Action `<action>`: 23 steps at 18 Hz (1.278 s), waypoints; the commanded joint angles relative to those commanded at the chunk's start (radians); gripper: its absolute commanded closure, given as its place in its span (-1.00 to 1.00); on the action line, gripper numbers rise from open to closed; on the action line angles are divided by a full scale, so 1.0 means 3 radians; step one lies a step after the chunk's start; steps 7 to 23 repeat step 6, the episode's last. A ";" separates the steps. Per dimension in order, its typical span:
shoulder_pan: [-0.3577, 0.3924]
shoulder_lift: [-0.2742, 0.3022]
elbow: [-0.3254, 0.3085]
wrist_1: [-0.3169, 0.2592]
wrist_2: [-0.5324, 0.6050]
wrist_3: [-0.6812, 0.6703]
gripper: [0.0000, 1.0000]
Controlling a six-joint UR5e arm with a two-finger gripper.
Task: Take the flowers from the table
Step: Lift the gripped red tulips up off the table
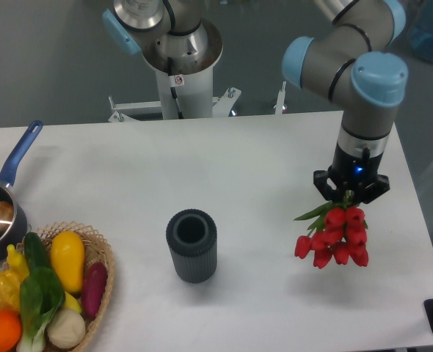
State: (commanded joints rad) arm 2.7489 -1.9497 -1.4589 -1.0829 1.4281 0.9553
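The flowers (337, 238) are a small bunch of red tulip buds with green leaves, at the right side of the white table (246, 154). My gripper (348, 196) points straight down and is shut on the green stems at the top of the bunch. The buds hang below the gripper. Whether they still touch the tabletop I cannot tell. The fingertips are mostly hidden by the gripper body and the leaves.
A dark ribbed cylinder (191, 245) stands upright at the table's middle front. A wicker basket (99, 253) of vegetables and fruit sits at the front left. A blue-handled pot (0, 213) is at the left edge. The arm's base (178, 66) stands behind the table.
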 joint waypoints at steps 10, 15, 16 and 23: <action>0.0000 0.0020 0.0000 -0.0021 0.0102 0.0216 1.00; 0.0000 0.0020 0.0000 -0.0021 0.0102 0.0216 1.00; 0.0000 0.0020 0.0000 -0.0021 0.0102 0.0216 1.00; 0.0000 0.0020 0.0000 -0.0021 0.0102 0.0216 1.00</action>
